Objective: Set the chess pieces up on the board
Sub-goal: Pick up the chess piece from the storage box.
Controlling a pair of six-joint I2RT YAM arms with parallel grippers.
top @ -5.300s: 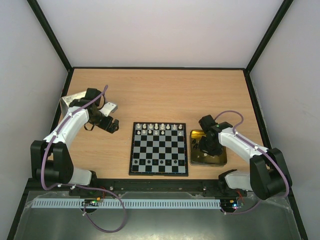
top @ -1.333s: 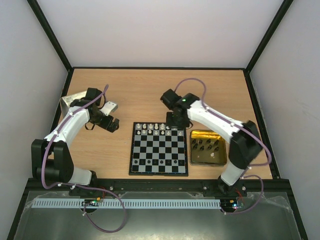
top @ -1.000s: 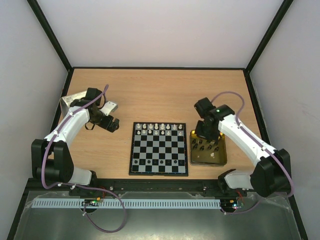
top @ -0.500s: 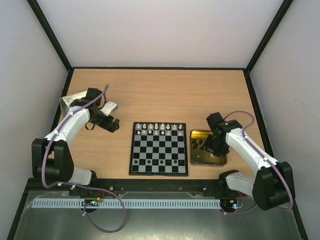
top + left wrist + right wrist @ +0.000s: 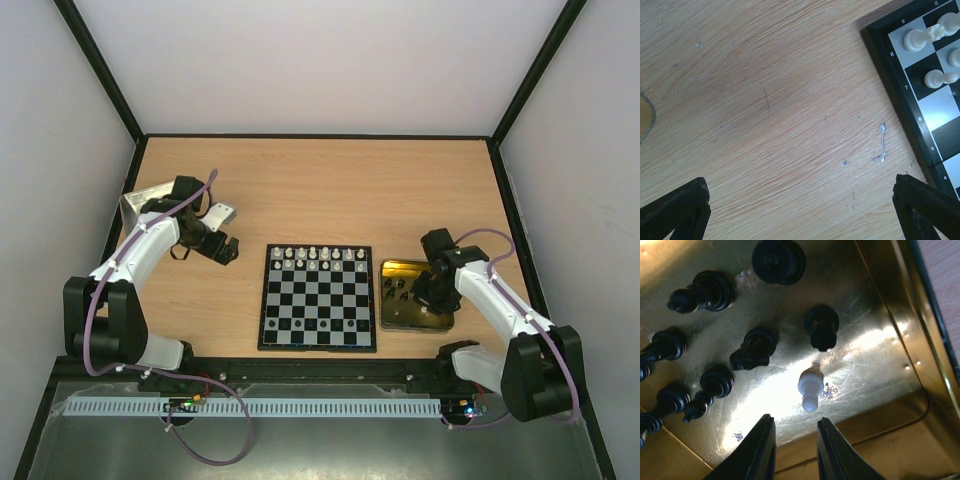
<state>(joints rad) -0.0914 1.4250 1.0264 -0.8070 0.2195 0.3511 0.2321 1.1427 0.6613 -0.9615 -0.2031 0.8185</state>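
Wood-grain tabletop (image 5: pixel 330 185), walled in pale panels on three sides.

- Board (image 5: pixel 318 297): flat, at 6 o'clock of the table's middle, near the arm bases.
- White chess pieces (image 5: pixel 315 258): standing in the board's two farthest rows, at its 12 o'clock edge. Black ones stand in a row near its 6 o'clock edge; the rest of the squares are bare.
- Gold tin (image 5: pixel 440 318): just beside the board at its 3 o'clock.
- Other black chess pieces (image 5: pixel 757 350): standing in the tin.
- White pawn (image 5: pixel 810 387): alone in the tin, at 5 o'clock of the black group.
- Right gripper (image 5: pixel 794 421): over the tin, fingers a little apart and holding nothing, the white pawn just beyond their tips.
- Left gripper (image 5: pixel 799 181): at 10 o'clock of the board, over bare wood, fingers spread wide with nothing between them.
- Silver lid (image 5: pixel 132 203): at the table's 9 o'clock edge, partly hidden by the left arm.
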